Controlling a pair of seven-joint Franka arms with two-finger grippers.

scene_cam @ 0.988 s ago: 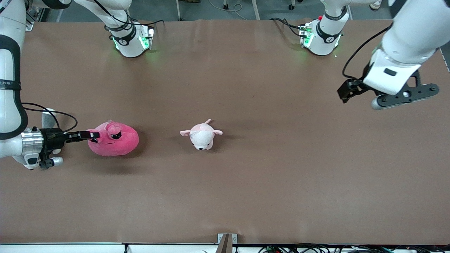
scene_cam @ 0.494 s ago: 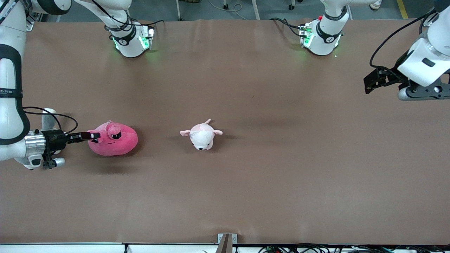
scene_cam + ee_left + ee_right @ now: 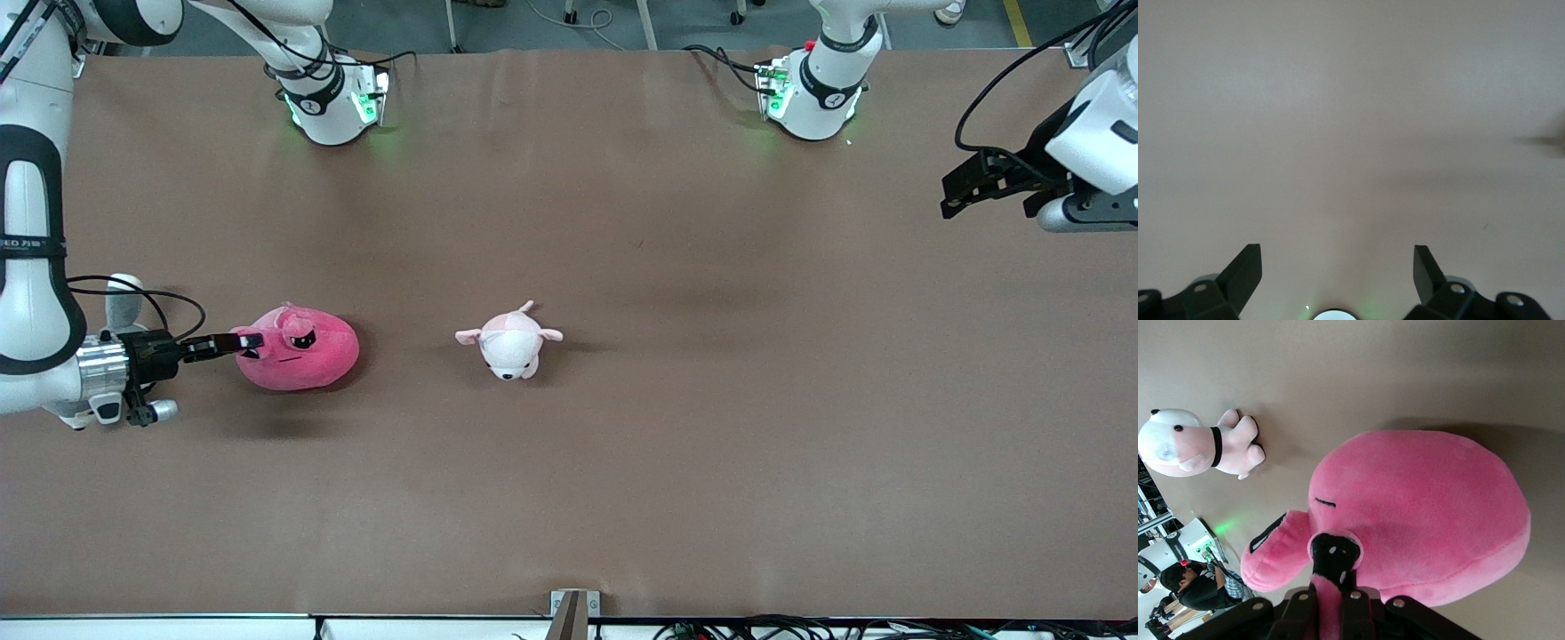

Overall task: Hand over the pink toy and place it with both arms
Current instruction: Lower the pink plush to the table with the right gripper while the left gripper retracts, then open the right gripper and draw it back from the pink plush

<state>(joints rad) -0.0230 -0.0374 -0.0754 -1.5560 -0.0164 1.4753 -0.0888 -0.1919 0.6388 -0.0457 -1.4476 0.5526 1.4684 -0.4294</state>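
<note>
The pink toy (image 3: pixel 300 350), a round hot-pink plush with an angry face, is at the right arm's end of the table. My right gripper (image 3: pixel 250 341) reaches in slanting down from that end and is shut on a small flap at the plush's edge. In the right wrist view the flap runs between the shut fingers (image 3: pixel 1332 600), with the pink toy (image 3: pixel 1425 513) bulging past them. I cannot tell whether the plush rests on the table or hangs just above it. My left gripper (image 3: pixel 960 194) is up over the left arm's end of the table. It is open (image 3: pixel 1337 268), with only bare table under it.
A small pale pink-and-white animal plush (image 3: pixel 508 341) lies near the table's middle, beside the pink toy; it also shows in the right wrist view (image 3: pixel 1195 445). A grey-and-white plush (image 3: pixel 123 295) peeks out past the right wrist. The brown table (image 3: pixel 676 462) ends at a front rail.
The right gripper and the pink toy have shifted slightly toward the table's middle. The left arm has swung farther out toward its own end of the table and up toward the bases.
</note>
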